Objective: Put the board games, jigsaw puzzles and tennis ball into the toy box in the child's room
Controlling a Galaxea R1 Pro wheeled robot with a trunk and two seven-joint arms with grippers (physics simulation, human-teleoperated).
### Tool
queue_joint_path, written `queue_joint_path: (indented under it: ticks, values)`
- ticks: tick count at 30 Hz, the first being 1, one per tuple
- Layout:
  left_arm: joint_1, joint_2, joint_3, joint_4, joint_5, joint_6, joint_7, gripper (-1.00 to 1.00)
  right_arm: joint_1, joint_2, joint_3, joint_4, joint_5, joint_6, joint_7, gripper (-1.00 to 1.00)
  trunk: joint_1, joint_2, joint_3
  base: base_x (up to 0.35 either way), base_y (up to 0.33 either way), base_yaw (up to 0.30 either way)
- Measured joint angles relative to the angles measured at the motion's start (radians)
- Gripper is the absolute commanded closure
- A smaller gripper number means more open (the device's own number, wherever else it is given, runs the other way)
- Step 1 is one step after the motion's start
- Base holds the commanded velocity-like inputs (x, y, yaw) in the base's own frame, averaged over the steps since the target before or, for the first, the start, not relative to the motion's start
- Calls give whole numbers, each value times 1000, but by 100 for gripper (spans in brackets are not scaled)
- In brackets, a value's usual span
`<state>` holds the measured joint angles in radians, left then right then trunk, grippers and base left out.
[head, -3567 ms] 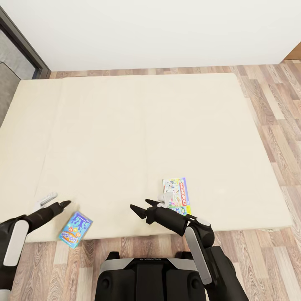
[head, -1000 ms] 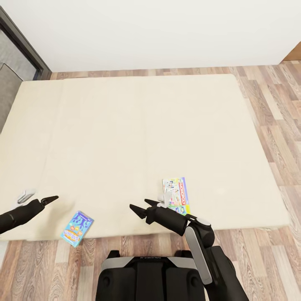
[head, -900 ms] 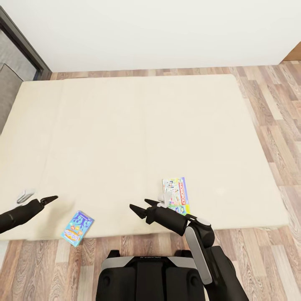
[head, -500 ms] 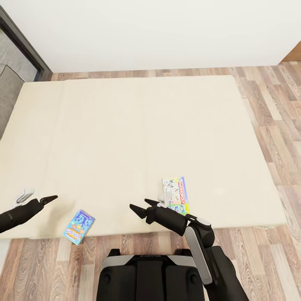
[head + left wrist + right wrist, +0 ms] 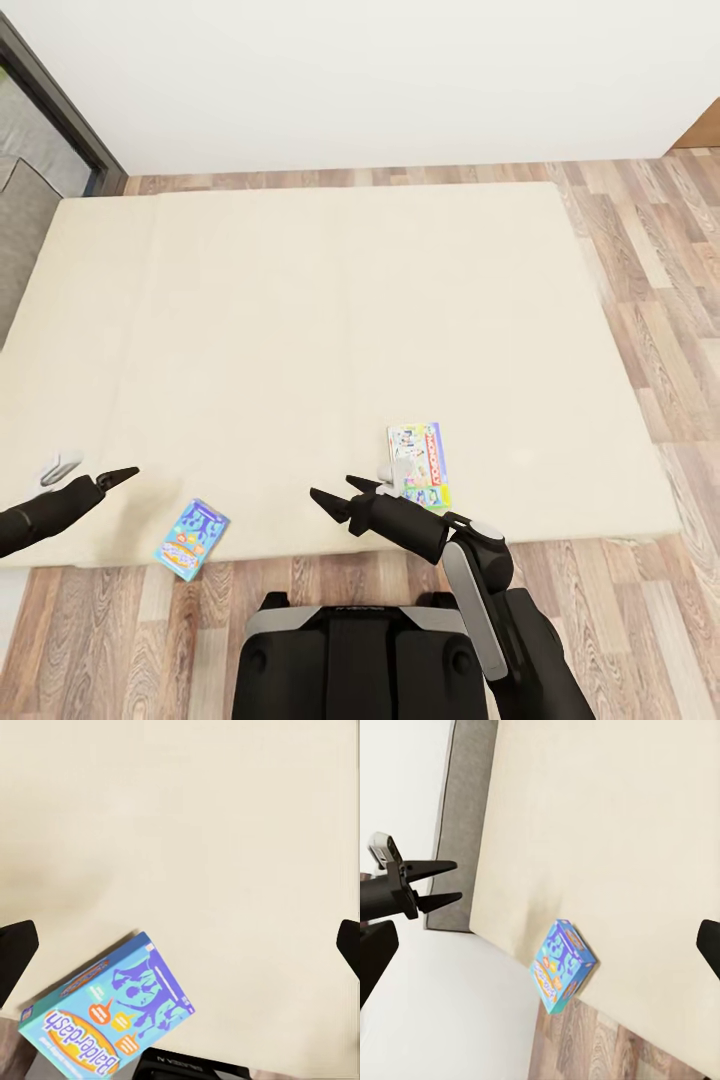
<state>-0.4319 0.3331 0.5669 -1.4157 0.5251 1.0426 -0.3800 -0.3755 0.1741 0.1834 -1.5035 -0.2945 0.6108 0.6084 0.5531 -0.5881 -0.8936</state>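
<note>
- The blue board game [image 5: 192, 526] lies on the bed's [image 5: 330, 320] near edge, right of the empty, released left hand [image 5: 125, 474], apparently overhanging.
- Its long axis runs diagonally, near-left to far-right.
- The Monopoly box [image 5: 422, 466] lies lengthwise near-to-far, just beyond the released right hand [image 5: 338, 492].

A wide bed [image 5: 300, 300] with a plain beige mattress is seen standing on a wood-plank floor [image 5: 650, 250]. Two board games are carried by it, both near its front edge and well apart from each other. The white Monopoly box [image 5: 421, 466] lies flat, wholly on the mattress. The smaller blue box [image 5: 191, 539] is placed askew at the very edge, one corner overhanging the floor.
</note>
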Motion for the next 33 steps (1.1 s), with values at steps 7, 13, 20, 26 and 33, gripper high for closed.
queue_joint_path:
  ticks: [7, 13, 20, 26, 33]
  values:
    - [0, 0, 0, 0, 0, 0, -20, -100, 0, 0, 1, 3, 0, 0, -3, -100, -8, 14, 6, 0, 0, 0]
    - [0, 1, 2, 0, -2, 0, -53, -100, 0, 0, 1, 1, 0, 0, -4, -100, -31, 56, 25, 0, 0, 0]
    - [0, 8, 2, 0, -3, 0, -61, -100, 0, 0, 4, 1, 0, 0, -5, -100, -58, 105, 47, 0, 0, 0]
    - [0, 9, 2, 0, -3, 0, -62, -100, 0, 0, 5, 1, 1, 0, -6, -100, -81, 147, 66, 0, 0, 0]
    - [0, 9, 2, 0, -3, 0, -62, -100, 0, 0, 7, 2, 2, -1, -7, -100, -104, 190, 85, 0, 0, 0]
